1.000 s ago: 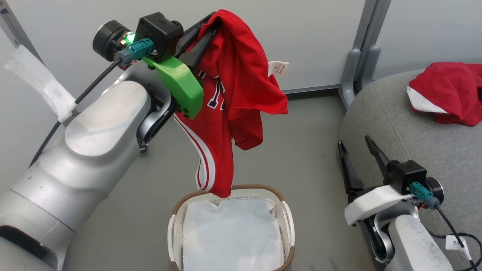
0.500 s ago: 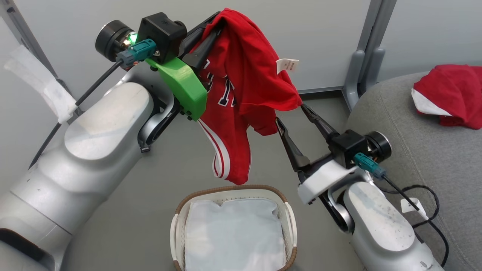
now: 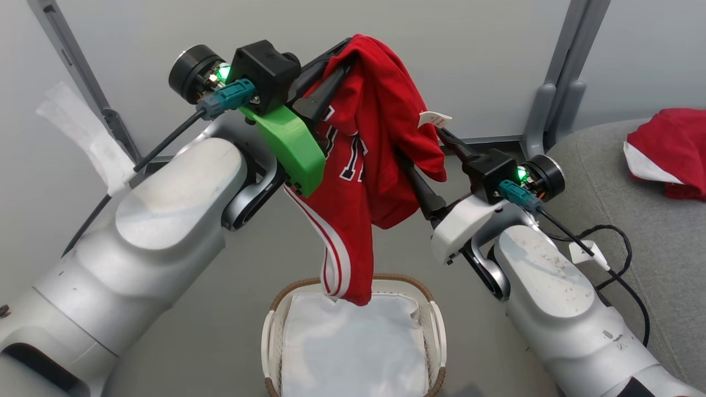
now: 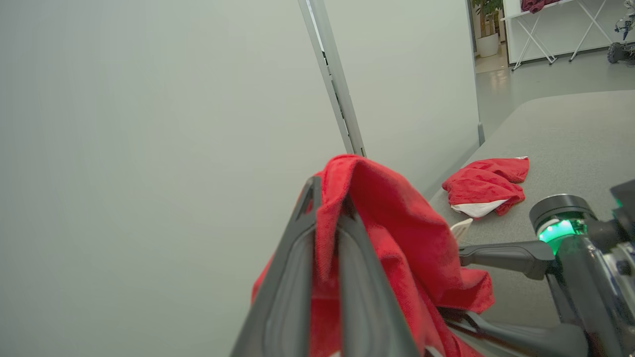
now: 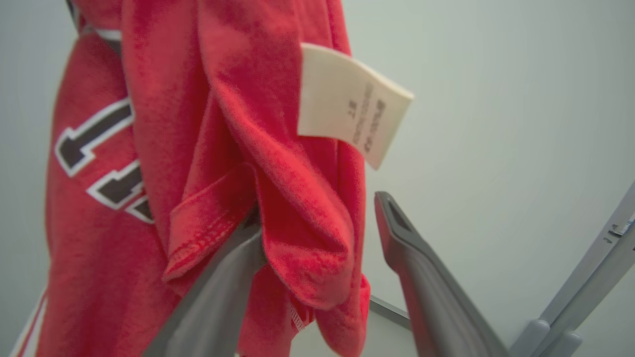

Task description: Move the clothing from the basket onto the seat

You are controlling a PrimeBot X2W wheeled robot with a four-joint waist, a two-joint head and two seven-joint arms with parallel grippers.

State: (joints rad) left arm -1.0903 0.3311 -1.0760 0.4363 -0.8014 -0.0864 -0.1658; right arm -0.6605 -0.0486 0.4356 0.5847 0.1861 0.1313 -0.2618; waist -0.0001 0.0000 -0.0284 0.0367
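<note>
Left end effector [image 4: 330,193] clamped on red jersey [image 3: 375,165] hanging above basket [image 3: 434,325], right end effector [image 5: 317,228] spread wide, a fold seemingly between its fingers [image 5: 421,277], second red garment [image 3: 670,151] lying on grey seat [image 3: 634,220]

Soft matt red cloth jersey [image 3: 369,182]; woven-rimmed white plastic basket [image 3: 439,331]; grey fabric seat [image 3: 673,237].

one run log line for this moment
left gripper: shut on jersey, hanging over basket | right gripper: open, jersey fold between its jaws | second red garment: on seat
</note>
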